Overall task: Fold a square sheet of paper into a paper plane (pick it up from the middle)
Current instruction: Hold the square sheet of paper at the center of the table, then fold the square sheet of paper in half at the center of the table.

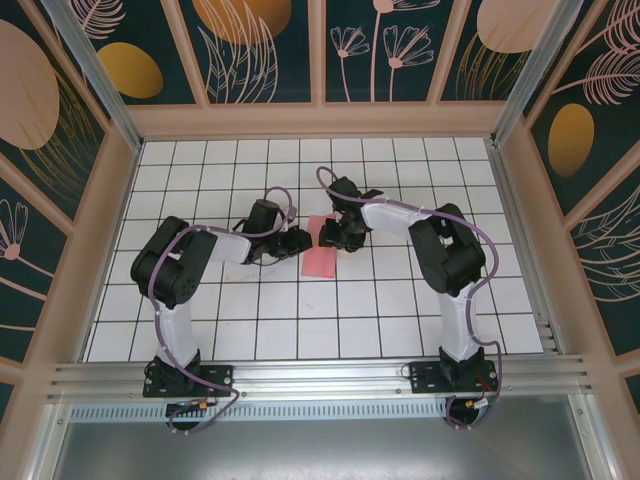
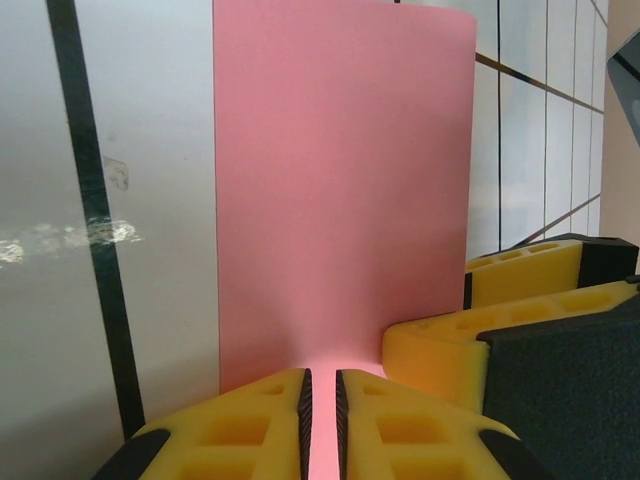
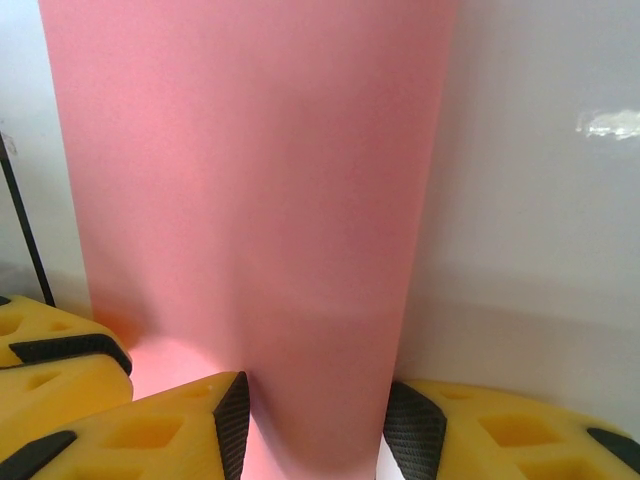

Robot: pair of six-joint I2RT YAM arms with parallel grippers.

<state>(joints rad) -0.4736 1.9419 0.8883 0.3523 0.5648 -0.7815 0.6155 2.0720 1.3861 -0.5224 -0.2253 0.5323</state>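
**Colleague:** Where is the paper?

**Operator:** On the white gridded table (image 1: 400, 300), the pink sheet of paper (image 1: 322, 260) lies near the middle, well away from every edge. My left gripper (image 2: 322, 390) is nearly closed, its fingers still apart over the paper. My right gripper (image 3: 312, 410) stands half apart with paper filling the gap. I cannot tell whether it grips.

**Colleague:** Risk?

**Operator:** Uneven pulling could tear the paper or skew the crease.

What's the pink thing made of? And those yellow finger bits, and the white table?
Pink sheet: looks like thin matte paper, gently bending. Left gripper's fingers: probably soft yellow foam or rubber, with moulded hollows. Table: hard, glossy white surface; lights reflect in it, material unclear.
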